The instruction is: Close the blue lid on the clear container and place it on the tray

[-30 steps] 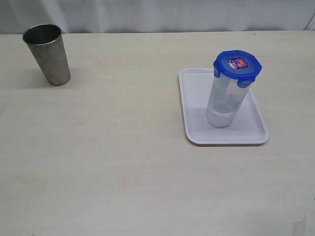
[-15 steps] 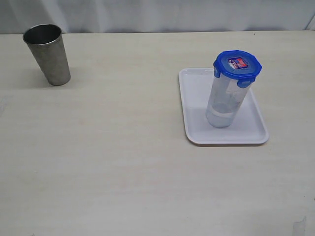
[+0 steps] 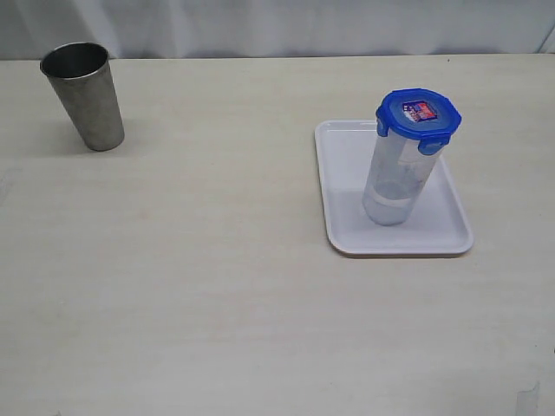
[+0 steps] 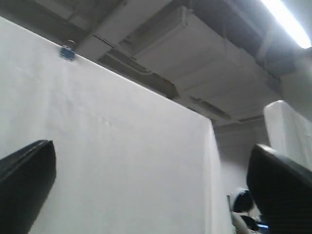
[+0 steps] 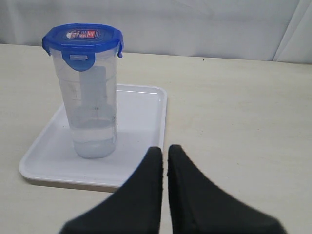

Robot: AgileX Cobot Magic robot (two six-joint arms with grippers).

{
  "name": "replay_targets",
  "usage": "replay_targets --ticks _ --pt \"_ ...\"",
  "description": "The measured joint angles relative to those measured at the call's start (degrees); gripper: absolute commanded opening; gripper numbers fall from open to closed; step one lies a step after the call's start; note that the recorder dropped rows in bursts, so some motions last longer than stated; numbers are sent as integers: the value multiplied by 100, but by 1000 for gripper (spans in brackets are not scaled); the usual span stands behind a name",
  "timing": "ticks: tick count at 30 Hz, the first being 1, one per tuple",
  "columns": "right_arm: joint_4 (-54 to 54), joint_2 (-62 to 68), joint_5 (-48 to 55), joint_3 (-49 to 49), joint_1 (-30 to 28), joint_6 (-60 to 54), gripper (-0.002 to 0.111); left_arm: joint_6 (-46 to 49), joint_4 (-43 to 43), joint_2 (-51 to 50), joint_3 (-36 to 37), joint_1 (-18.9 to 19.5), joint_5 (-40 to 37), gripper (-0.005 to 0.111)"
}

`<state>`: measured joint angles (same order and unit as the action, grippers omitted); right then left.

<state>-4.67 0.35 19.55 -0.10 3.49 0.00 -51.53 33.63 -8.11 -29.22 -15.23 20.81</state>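
Note:
The clear container stands upright on the white tray, with the blue lid seated on its rim. In the right wrist view the clear container, its blue lid and the tray sit just beyond my right gripper, whose black fingers are shut with nothing between them. My left gripper points up at a white wall and ceiling, its fingers spread wide and empty. Neither gripper shows in the exterior view.
A grey metal cup stands upright at the far left of the table. A white curtain runs along the table's back edge.

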Motion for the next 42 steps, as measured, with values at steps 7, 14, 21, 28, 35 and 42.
replay_targets --ticks 7,14,21,28,35,42 --pt "0 0 0 0 0 0 4 2795 -2241 298 166 0 -1520 105" --pt "0 0 0 0 0 0 4 4425 -2648 604 171 0 -2720 105" --pt "0 0 0 0 0 0 4 4819 -2648 784 171 13 -3321 105" --pt "0 0 0 0 0 0 4 4857 -2802 784 171 596 -3556 105" --pt "0 0 0 0 0 0 4 4857 -2850 796 561 1124 -3738 105" --pt "0 0 0 0 0 0 4 4857 -2758 806 2146 1124 -2702 105"
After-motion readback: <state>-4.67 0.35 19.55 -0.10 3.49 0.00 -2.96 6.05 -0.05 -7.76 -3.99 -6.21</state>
